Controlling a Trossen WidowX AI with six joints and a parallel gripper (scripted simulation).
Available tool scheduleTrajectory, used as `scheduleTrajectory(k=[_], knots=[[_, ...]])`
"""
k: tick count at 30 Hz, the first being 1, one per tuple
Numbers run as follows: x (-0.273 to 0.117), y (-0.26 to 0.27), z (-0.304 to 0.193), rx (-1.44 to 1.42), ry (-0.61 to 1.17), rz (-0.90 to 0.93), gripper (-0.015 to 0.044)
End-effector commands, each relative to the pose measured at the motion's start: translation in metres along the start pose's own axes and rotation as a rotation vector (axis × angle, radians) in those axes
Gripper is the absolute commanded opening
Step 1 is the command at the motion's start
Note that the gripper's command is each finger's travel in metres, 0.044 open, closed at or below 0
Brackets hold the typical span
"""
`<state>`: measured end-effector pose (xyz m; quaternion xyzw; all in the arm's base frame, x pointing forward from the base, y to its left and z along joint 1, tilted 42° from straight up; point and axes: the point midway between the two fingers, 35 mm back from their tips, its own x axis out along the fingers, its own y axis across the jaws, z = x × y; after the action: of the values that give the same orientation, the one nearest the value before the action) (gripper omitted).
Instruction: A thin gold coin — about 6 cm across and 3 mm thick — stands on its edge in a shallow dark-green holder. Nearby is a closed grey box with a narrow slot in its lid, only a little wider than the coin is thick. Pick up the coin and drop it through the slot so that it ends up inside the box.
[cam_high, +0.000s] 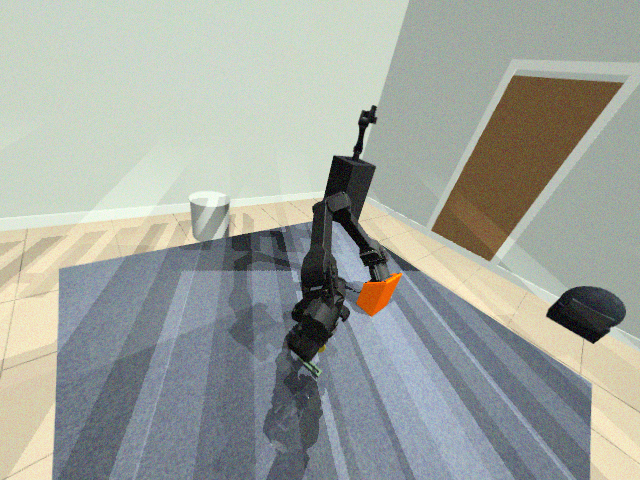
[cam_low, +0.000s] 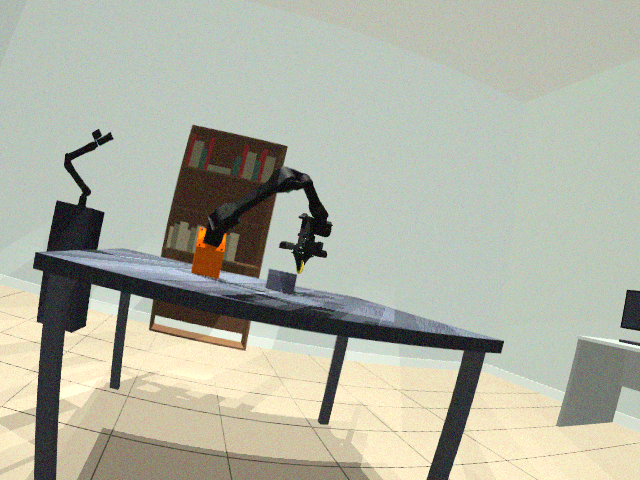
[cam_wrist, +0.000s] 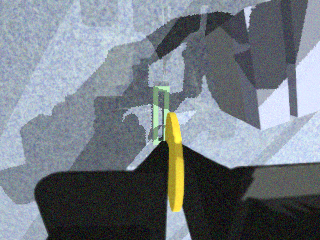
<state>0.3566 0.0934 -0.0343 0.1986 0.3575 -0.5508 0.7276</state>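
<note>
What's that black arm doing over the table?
The arm's claw is shut on a thin gold coin, gripping it on edge. The coin is lifted off the table; its green holder sits below, with nothing in it. In the exterior view the claw hangs just above and to the right of the grey box, so the coin has not gone in. Dropping it in looks like the next step.
</note>
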Motion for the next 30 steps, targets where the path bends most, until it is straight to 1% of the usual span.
scheduleTrajectory(k=[1,7,17,30], knots=[[-0.014,0.0,0.0,0.006,0.007,0.006,0.0],[-0.018,0.0,-0.001,-0.015,0.006,0.005,0.0],[-0.019,0.007,-0.007,-0.319,0.006,0.007,0.0],[-0.02,-0.003,0.003,-0.325,0.006,0.006,0.0]])
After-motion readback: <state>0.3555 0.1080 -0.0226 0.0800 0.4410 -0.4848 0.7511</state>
